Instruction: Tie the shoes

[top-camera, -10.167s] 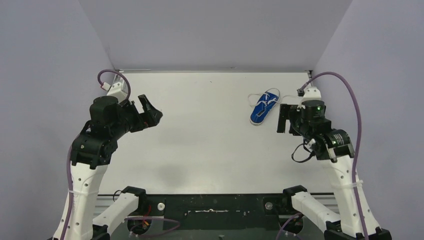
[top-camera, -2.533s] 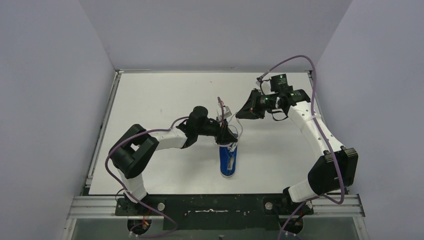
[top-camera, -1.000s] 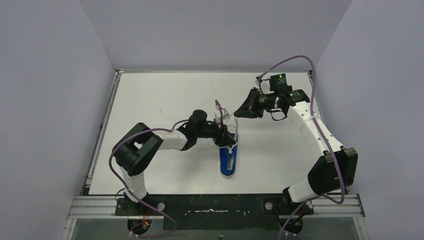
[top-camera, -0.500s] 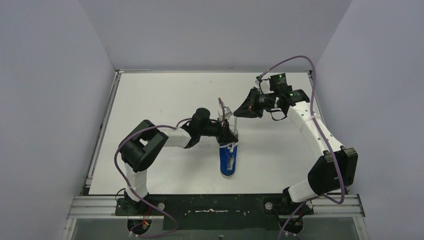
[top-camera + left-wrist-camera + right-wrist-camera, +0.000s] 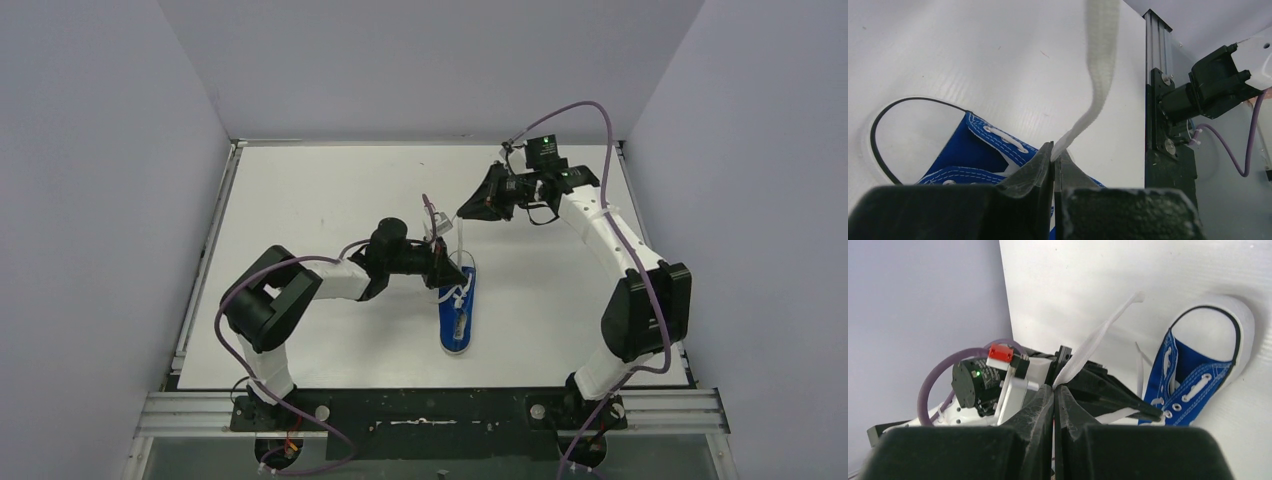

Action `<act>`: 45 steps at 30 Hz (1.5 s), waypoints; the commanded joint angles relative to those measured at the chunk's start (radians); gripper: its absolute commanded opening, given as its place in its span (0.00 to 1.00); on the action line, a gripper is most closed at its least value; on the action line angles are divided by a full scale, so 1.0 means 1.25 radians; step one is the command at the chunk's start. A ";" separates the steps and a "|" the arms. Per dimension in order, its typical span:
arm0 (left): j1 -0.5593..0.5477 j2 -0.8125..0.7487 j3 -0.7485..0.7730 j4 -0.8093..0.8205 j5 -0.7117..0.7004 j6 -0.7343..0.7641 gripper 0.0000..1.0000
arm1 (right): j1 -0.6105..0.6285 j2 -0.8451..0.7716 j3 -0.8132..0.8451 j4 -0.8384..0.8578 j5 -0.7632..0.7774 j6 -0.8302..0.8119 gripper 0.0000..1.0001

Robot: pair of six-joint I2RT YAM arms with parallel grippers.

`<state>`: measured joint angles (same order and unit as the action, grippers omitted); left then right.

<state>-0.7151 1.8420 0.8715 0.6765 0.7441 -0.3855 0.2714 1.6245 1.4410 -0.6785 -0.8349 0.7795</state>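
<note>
On the white tabletop (image 5: 330,200), the small blue canvas sneaker with white toe cap (image 5: 458,318) is located centrally, toe toward the far edge. The left hand (image 5: 1054,150), open a second ago, is now clamped on a flat white lace (image 5: 1100,60). The right hand (image 5: 1054,387) is closed on lace raised above the sneaker. With both grips set, crossing is judged possible.

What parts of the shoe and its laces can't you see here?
- Top view: whether the white laces are crossed or knotted; too small, and the left gripper covers the sneaker's far end.
- Left wrist view: the lace's upper part, cut off by the top edge; much of the sneaker, behind that gripper.
- Right wrist view: the sneaker's heel end, behind the right gripper and the left one.
</note>
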 commanded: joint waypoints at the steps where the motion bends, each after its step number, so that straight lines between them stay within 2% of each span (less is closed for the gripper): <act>1: 0.014 -0.047 -0.019 0.085 -0.015 -0.052 0.00 | 0.041 0.055 0.070 0.072 0.023 0.018 0.00; 6: 0.016 -0.048 -0.043 0.133 -0.038 -0.113 0.00 | 0.098 0.170 0.155 0.014 0.055 -0.006 0.00; 8: 0.017 -0.053 -0.054 0.160 -0.046 -0.138 0.00 | 0.105 0.203 0.190 -0.026 0.060 -0.030 0.03; 13: 0.016 -0.064 -0.055 0.151 -0.055 -0.149 0.00 | 0.069 0.212 0.192 -0.095 0.033 -0.090 0.45; 15: 0.017 -0.066 -0.047 0.141 -0.051 -0.148 0.00 | 0.032 0.189 0.177 -0.137 0.044 -0.135 0.56; 17: 0.017 -0.070 -0.041 0.135 -0.046 -0.147 0.00 | -0.013 0.162 0.143 -0.151 0.032 -0.166 0.61; 21: 0.017 -0.081 -0.022 0.115 -0.023 -0.138 0.00 | -0.067 0.142 0.080 -0.205 -0.001 -0.245 0.55; 27: 0.020 -0.084 0.004 0.075 0.005 -0.111 0.00 | -0.058 0.119 -0.019 -0.192 -0.034 -0.266 0.35; 28: 0.022 -0.081 0.013 0.067 0.008 -0.116 0.00 | -0.059 0.107 -0.028 -0.200 -0.025 -0.279 0.34; 33: 0.021 -0.076 0.079 -0.060 -0.023 -0.160 0.00 | -0.055 0.015 -0.079 -0.236 0.068 -0.372 0.38; 38: 0.020 -0.091 0.113 -0.233 -0.068 -0.211 0.00 | -0.025 -0.075 -0.166 -0.179 0.050 -0.385 0.46; 40: 0.021 -0.098 0.111 -0.253 -0.074 -0.247 0.00 | 0.016 -0.111 -0.191 -0.153 0.059 -0.387 0.48; 45: 0.021 -0.115 0.116 -0.339 -0.092 -0.295 0.00 | 0.130 -0.177 -0.282 -0.001 0.092 -0.284 0.48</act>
<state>-0.6968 1.7714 0.9634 0.3450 0.6518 -0.6872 0.3473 1.4658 1.1576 -0.8631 -0.7506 0.3405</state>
